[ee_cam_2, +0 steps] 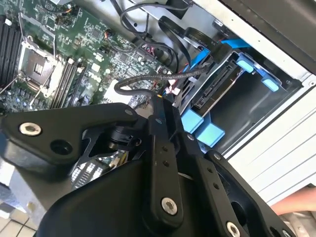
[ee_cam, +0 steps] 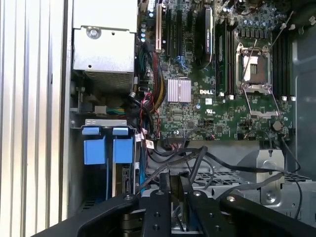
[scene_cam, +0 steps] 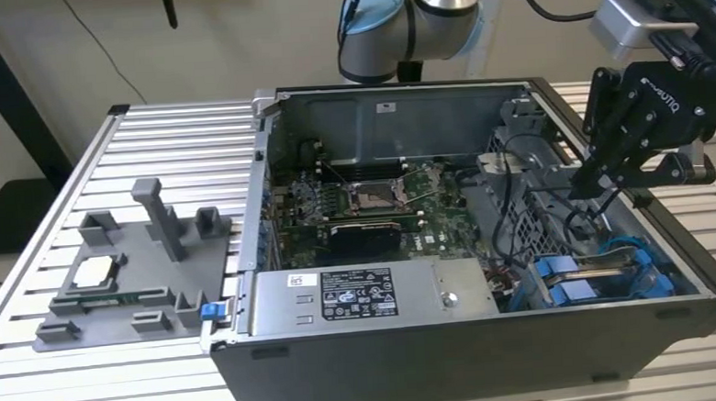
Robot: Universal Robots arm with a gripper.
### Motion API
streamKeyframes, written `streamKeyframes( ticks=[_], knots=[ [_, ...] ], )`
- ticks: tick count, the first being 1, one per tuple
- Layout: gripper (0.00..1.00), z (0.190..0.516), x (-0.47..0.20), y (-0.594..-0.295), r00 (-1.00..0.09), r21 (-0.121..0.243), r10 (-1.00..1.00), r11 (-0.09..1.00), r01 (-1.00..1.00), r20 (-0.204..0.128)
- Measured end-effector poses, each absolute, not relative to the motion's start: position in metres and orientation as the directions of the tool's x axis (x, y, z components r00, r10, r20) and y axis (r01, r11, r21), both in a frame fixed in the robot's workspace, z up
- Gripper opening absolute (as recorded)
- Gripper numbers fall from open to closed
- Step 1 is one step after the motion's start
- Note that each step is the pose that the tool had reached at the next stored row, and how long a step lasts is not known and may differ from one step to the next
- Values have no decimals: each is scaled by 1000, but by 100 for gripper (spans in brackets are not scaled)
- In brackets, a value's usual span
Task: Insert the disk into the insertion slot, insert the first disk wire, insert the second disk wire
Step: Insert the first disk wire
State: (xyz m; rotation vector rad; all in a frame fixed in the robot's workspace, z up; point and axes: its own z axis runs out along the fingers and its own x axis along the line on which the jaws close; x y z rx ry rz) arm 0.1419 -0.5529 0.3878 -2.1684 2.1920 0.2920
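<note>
My gripper (scene_cam: 585,189) hangs over the open computer case at the exterior view's right, above the drive cage. Its black fingers (ee_cam_2: 160,106) are shut on a black disk wire (ee_cam_2: 140,79), which loops out to both sides of the tips. In the first wrist view the gripper (ee_cam: 173,181) has that wire (ee_cam: 190,157) running off past it. The disk (ee_cam_2: 215,86) sits in the insertion slot (ee_cam_2: 249,64), in its blue frame, with its connector edge facing the gripper. The disk (scene_cam: 597,266) lies below the gripper, between blue tabs (scene_cam: 558,268).
The motherboard with its square CPU socket (scene_cam: 371,195) fills the case floor. A grey power-supply box (scene_cam: 363,292) sits at the case front. Loose black cables (scene_cam: 505,202) cross near the cage. A grey fixture (scene_cam: 129,268) with parts stands on the slatted table at the exterior view's left.
</note>
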Motion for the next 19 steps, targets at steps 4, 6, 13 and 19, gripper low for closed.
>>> streamKeyframes(
  ticks=[4, 6, 13, 19],
  knots=[
    [0, 388, 142, -553, -19, 102, -986, 2, -995, -163],
    [0, 388, 142, -553, -19, 102, -986, 2, -995, -163],
    [0, 388, 142, -553, -19, 102, -987, 3, -995, -160],
    [0, 387, 142, -553, -19, 98, -997, 11, -995, -75]
  ],
)
